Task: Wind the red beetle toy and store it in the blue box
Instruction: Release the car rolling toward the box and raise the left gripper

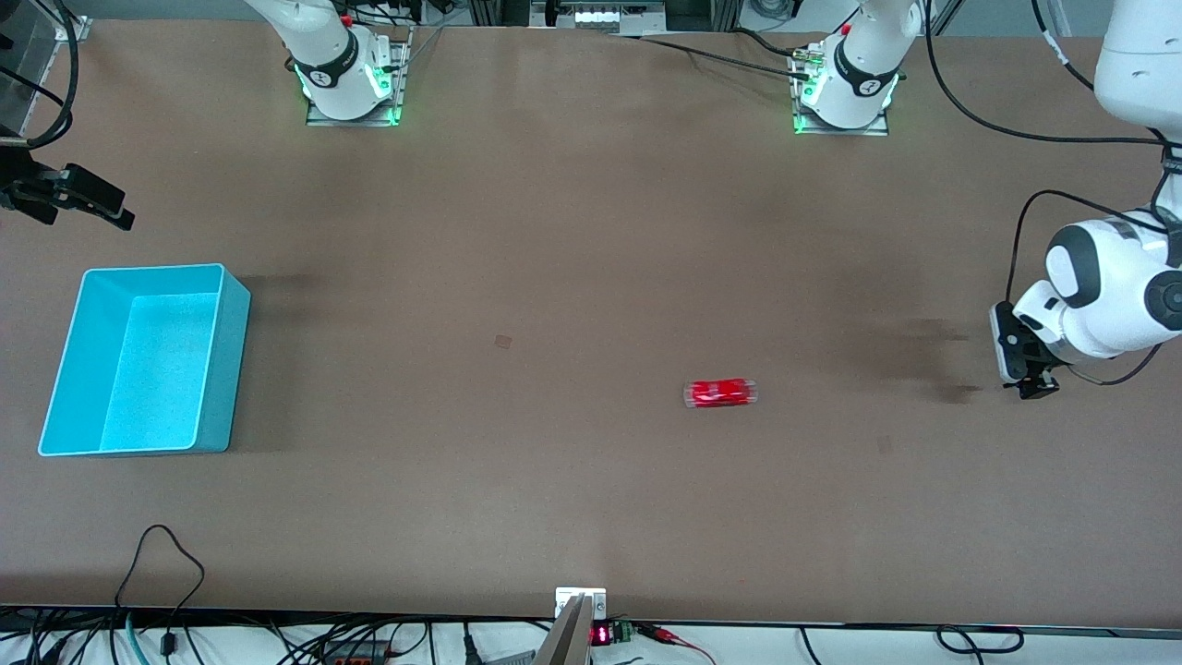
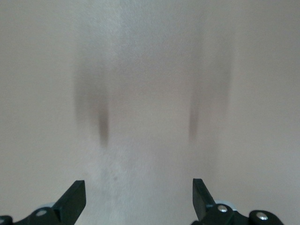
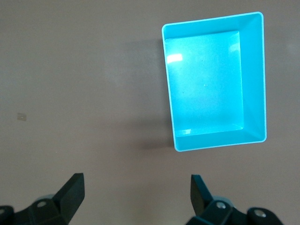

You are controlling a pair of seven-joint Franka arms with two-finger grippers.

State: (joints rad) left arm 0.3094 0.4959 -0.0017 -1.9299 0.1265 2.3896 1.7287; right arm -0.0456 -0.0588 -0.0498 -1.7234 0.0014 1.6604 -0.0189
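So, nothing is gripped now; we take the toy to have been wound and let go, rolling toward the box while the left arm draws away.

The table (image 1: pixel 591 231) carries only 2 task things. We use the blue box (image 1: pixel 69 369) as the landmark: it sits at the right arm's end of the table, upright and empty, its textured floor showing in the right wrist view (image 3: pixel 206 79).

The left gripper (image 1: pixel 1036 386) hangs low over bare table at the left arm's end, well apart from the box. Its fingers (image 2: pixel 75 199) are spread wide with nothing between them.

The right gripper (image 1: pixel 88 199) waits in the air near the box, on the side toward the robot bases. Its fingers (image 3: pixel 72 192) are likewise spread and empty.

The red beetle toy (image 1: pixel 720 392) is well apart from the box, toward the left arm's end and about level with the box's middle. It is alone, its long axis running along the table's length.

To do it well, we'd:
1. Send the left arm, as it is nearer.
2. Centre over the body and close across the narrow width.
3. Come down low, because the shell looks glossy, rounded, and likely to slip.
4. Leave the wheels free.
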